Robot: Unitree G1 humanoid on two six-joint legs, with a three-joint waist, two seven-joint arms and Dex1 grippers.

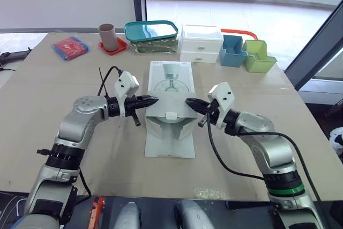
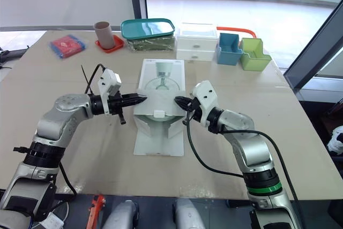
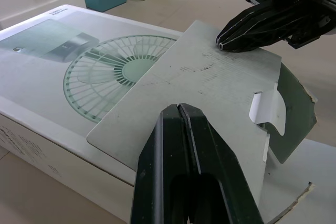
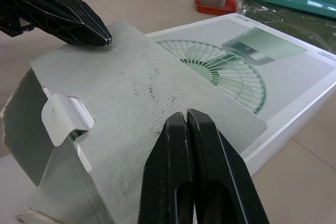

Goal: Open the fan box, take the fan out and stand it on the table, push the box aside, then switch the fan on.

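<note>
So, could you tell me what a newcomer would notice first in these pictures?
The fan box, printed with a green fan, lies mid-table with its end flap folded back over its top. The left gripper and right gripper, both shut, rest their tips on that flap from either side. Behind stand a white drawer unit, a blue bin and a green bin.

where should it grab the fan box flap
Probably the far edge of the flap, over the printed fan, from the robot's side: it is free, while the near edge, by the white tab, is joined to the fan box.
</note>
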